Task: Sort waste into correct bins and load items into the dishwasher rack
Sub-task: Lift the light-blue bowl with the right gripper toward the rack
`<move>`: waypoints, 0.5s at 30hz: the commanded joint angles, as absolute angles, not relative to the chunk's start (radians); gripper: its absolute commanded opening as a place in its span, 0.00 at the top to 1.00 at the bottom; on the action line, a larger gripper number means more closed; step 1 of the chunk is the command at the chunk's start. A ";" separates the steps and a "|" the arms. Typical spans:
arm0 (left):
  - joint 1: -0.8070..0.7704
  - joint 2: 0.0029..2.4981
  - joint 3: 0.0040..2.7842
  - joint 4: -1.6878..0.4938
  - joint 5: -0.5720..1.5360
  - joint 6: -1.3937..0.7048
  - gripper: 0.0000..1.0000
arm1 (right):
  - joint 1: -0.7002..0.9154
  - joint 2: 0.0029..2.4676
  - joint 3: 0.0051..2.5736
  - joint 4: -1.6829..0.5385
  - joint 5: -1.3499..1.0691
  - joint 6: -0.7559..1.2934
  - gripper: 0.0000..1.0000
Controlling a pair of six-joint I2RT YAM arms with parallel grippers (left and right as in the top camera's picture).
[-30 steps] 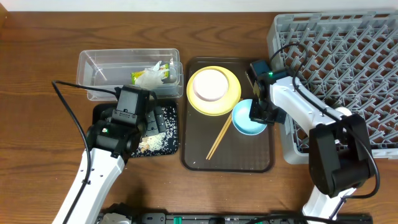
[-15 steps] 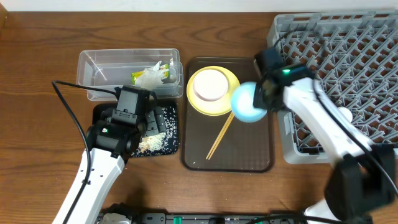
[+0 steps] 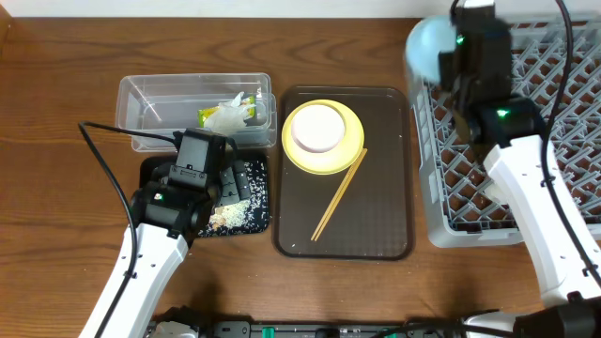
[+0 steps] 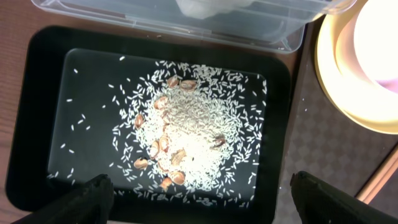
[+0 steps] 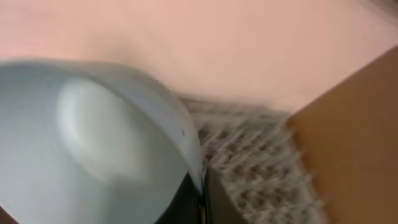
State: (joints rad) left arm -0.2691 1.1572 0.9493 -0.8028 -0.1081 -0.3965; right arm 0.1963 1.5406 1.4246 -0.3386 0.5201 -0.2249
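My right gripper [image 3: 451, 56] is shut on the rim of the light blue bowl [image 3: 427, 49] and holds it tilted in the air over the far left corner of the grey dishwasher rack [image 3: 526, 122]. In the right wrist view the jaws [image 5: 202, 196] pinch the bowl's [image 5: 93, 143] rim, with the rack [image 5: 261, 155] blurred below. My left gripper [image 3: 192, 192] hangs open over the black tray [image 4: 25, 124], which holds rice crumbs [image 4: 193, 124]. The white bowl [image 3: 316, 129] sits on the yellow plate [image 3: 349, 155]. The green-and-white wrapper [image 3: 230, 115] lies in the clear tub [image 3: 160, 94]. The cup is out of view.
A dark brown serving tray [image 3: 376, 216] carries the plate and a pair of wooden chopsticks [image 3: 338, 195]. The left wrist view shows the clear tub's [image 4: 186, 18] near wall and the plate's [image 4: 342, 93] edge. The table is brown wood.
My right arm has lifted the light blue bowl off the brown tray and carried it up and right to the rack's far left corner. The left arm has not moved.
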 commanded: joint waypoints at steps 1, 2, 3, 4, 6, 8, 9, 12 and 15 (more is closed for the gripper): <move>-0.264 1.150 0.955 -0.801 -0.120 -0.406 0.07 | 0.154 1.564 1.431 -0.236 0.603 -0.427 0.99; -0.264 1.150 0.955 -0.800 -0.120 -0.406 0.07 | 0.143 1.579 1.431 -0.183 0.633 -0.427 0.99; -0.264 1.150 0.955 -0.800 -0.120 -0.406 0.07 | 0.137 1.592 1.431 -0.148 0.661 -0.427 0.99; -0.264 1.150 0.955 -0.800 -0.118 -0.406 0.07 | 0.132 1.609 1.431 -0.107 0.698 -0.427 0.99; -0.264 1.150 0.955 -0.800 -0.116 -0.406 0.07 | 0.125 1.648 1.431 -0.031 0.755 -0.431 0.99; -0.264 1.150 0.955 -0.800 -0.116 -0.406 0.07 | 0.121 1.696 1.431 0.050 0.791 -0.478 0.99; -0.264 1.150 0.955 -0.800 -0.116 -0.406 0.07 | 0.121 1.724 1.431 0.093 0.803 -0.510 0.99; -0.264 1.150 0.955 -0.800 -0.116 -0.406 0.07 | 0.121 1.800 1.431 0.184 0.805 -0.594 0.99; -0.264 1.150 0.955 -0.801 -0.116 -0.406 0.07 | 0.120 1.875 1.431 0.251 0.807 -0.620 0.99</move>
State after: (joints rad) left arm -0.2691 1.1572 0.9493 -0.7998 -0.1085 -0.3965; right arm 0.1265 1.8160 1.4258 0.2199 0.7662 -0.5396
